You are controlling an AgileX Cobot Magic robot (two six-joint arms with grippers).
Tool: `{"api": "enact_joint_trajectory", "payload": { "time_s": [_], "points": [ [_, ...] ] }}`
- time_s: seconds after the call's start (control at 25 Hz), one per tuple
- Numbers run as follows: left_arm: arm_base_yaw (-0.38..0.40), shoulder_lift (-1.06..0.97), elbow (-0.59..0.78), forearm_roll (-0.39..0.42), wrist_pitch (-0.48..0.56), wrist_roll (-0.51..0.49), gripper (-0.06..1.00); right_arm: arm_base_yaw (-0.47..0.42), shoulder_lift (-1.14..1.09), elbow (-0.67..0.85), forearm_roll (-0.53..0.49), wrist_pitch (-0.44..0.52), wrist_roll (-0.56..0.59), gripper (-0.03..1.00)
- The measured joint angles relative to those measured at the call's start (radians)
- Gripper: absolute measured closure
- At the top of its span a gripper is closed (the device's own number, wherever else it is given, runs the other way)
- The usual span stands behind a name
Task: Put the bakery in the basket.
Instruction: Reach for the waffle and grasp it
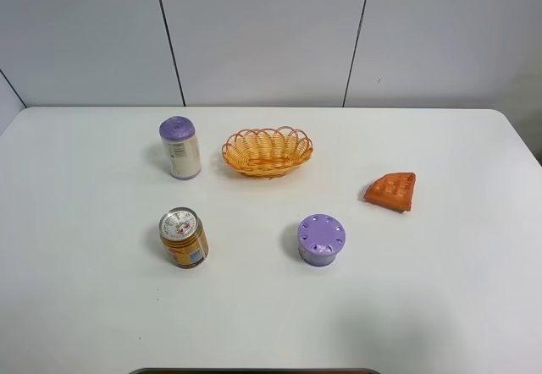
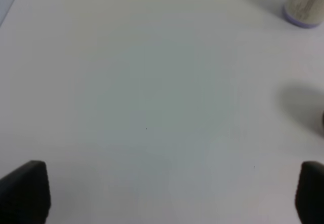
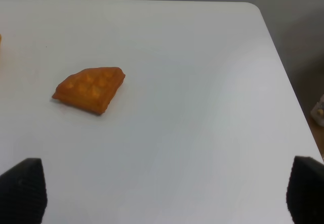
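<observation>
The bakery (image 1: 392, 190), one piece, lies well apart from the one basket (image 1: 267, 151); left pincer (image 2: 167, 191) and right pincer (image 3: 163, 188) both spread.

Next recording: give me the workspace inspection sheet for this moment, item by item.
Surface: white table, no spills seen.
Job's things: orange-brown wedge-shaped waffle piece lies flat on the table, right of and apart from the orange-yellow oval wicker basket, which looks empty.
Clutter: white cylindrical container with purple cap, upright; gold-orange metal can, upright; purple round lidded tub.
Grippers: left gripper open, holding nothing; right gripper open, with the waffle ahead of it, untouched.
Cables: nothing seen.
Surroundings: pale panelled wall behind the table.
</observation>
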Motion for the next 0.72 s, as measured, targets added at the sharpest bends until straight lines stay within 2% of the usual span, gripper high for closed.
{"api": "enact_joint_trajectory", "payload": {
  "time_s": [0.72],
  "points": [
    [0.0, 0.0, 0.0, 0.0, 0.0, 0.0, -0.04, 0.0, 0.0, 0.0, -0.002, 0.0, 0.004, 0.03]
  ]
}}
